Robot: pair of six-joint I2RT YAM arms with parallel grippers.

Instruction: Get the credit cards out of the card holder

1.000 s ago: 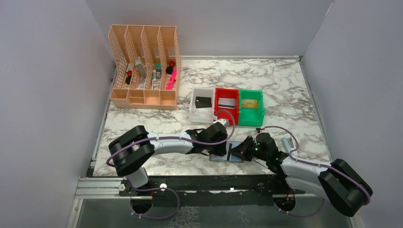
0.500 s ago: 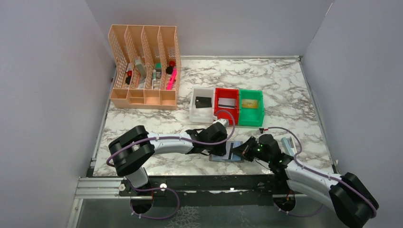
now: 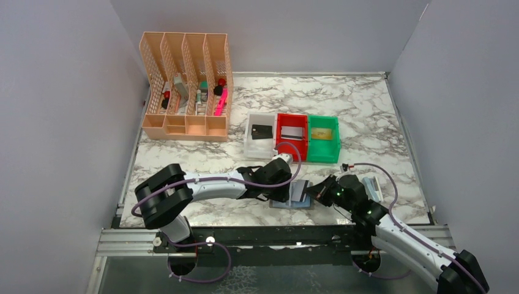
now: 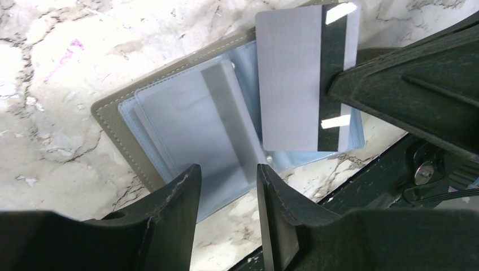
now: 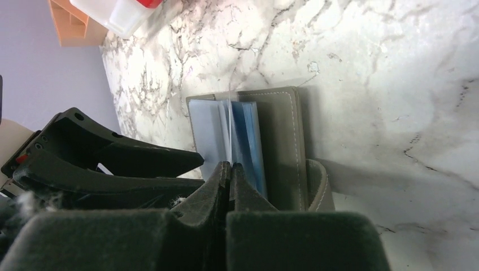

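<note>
The card holder [image 4: 186,124] lies open on the marble near the table's front edge, light-blue pockets up, grey rim around; it also shows in the top view [image 3: 286,204]. My right gripper [image 5: 230,168] is shut on a silvery-white card with a dark stripe [image 4: 294,79], held over the holder's right half; in the top view the card [image 3: 299,191] sits left of that gripper [image 3: 313,193]. My left gripper [image 4: 229,175] is open and empty, its fingers low over the holder's near edge [image 3: 283,195].
A white bin [image 3: 252,147] with a black card, a red bin [image 3: 282,144] with a silvery card and a green bin [image 3: 322,153] with a gold card stand behind. An orange desk organiser [image 3: 186,86] is at back left. A small grey-blue object [image 3: 371,185] lies right.
My right gripper has risen a little. The card has gone from lying nearly flat in the holder to tilted out over it. The left arm barely moved.
</note>
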